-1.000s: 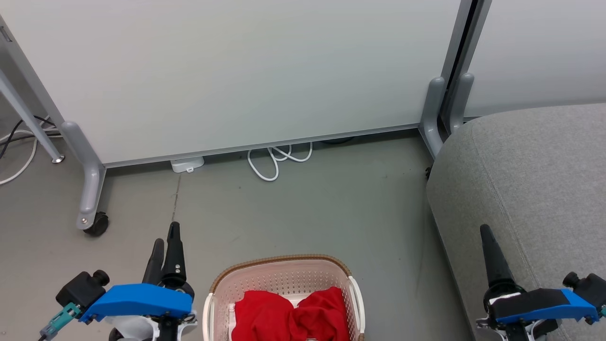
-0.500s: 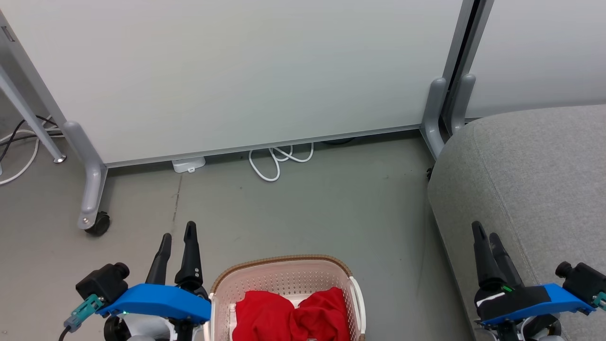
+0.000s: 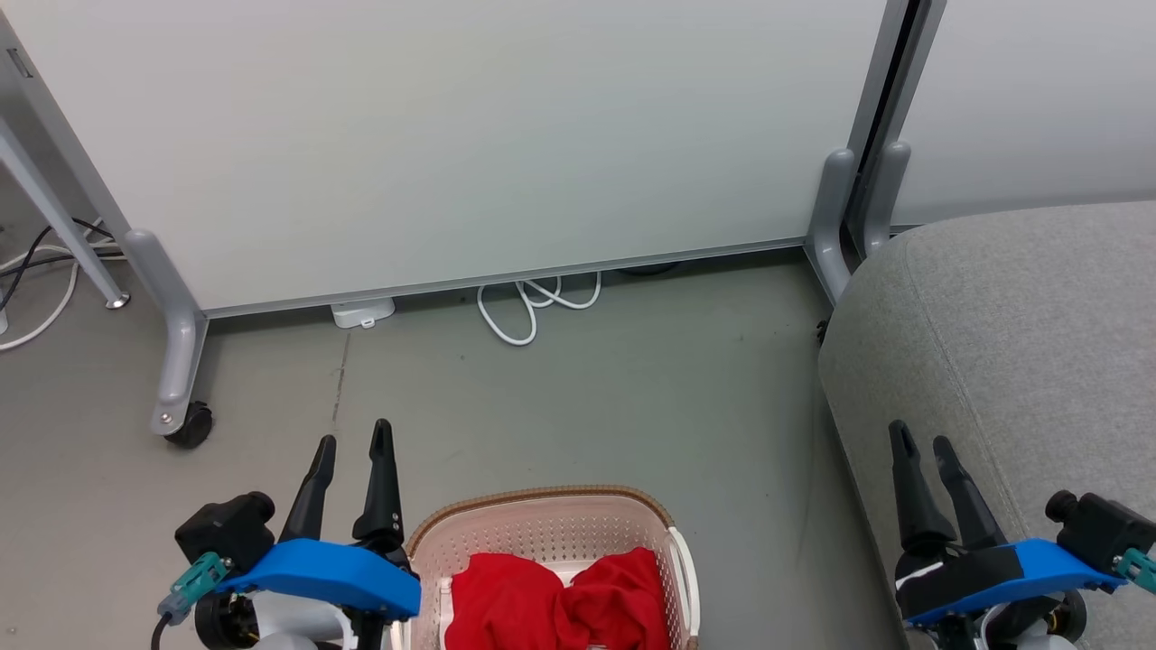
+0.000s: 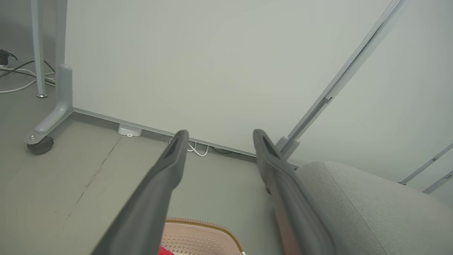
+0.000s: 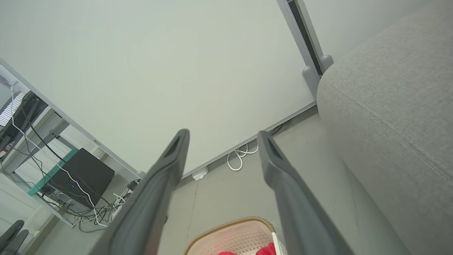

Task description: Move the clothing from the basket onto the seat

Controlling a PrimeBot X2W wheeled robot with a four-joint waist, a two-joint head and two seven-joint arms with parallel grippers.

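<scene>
My left pincer and right pincer hang wide open and empty, the clothing lies heaped in the basket near the seat, and a careless dip could snag the rim.

red clothing heaped in basket, grey seat beside.

Near part of basket and clothing beyond the bottom edge.

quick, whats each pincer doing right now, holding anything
left pincer: open, holding nothing
right pincer: open, holding nothing
</scene>
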